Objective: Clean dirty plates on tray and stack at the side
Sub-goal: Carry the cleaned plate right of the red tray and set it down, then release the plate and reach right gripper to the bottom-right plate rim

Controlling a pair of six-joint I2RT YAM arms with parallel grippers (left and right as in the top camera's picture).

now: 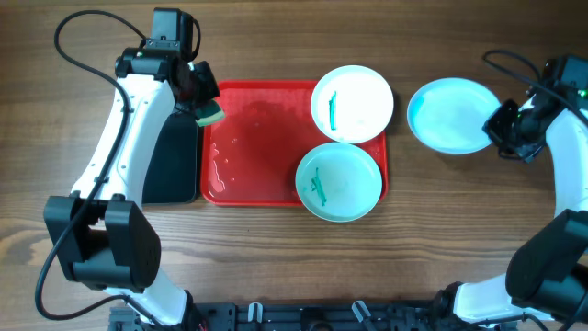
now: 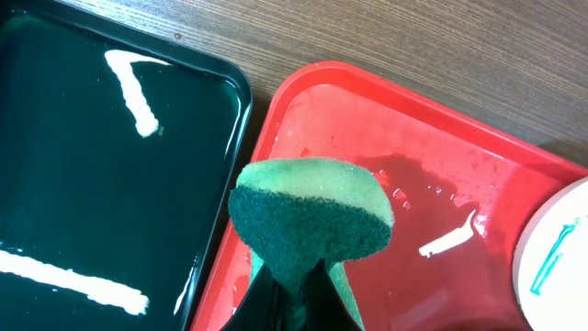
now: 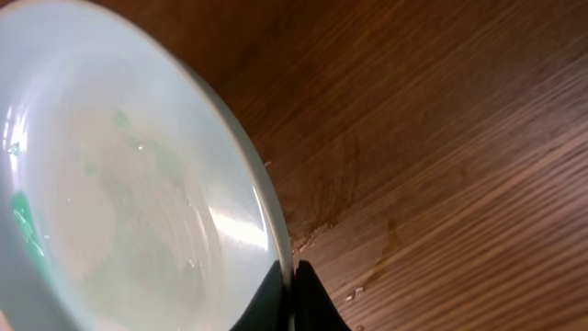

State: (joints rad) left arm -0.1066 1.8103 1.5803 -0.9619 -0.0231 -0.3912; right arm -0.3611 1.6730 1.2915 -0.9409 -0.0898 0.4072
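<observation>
Right gripper pinched turquoise plate by its thin rim; plate looked rigid, wet, probably slippery and breakable. Left gripper clamped squashy green sponge over red tray.

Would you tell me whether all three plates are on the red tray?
No, the white plate and one turquoise plate sit on the tray, while the other turquoise plate is off it, to the right.

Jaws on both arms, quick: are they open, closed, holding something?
Left jaws: closed on the green sponge, over a corner of the red tray.
Right jaws: closed on the rim of the turquoise plate, off the tray.
</observation>
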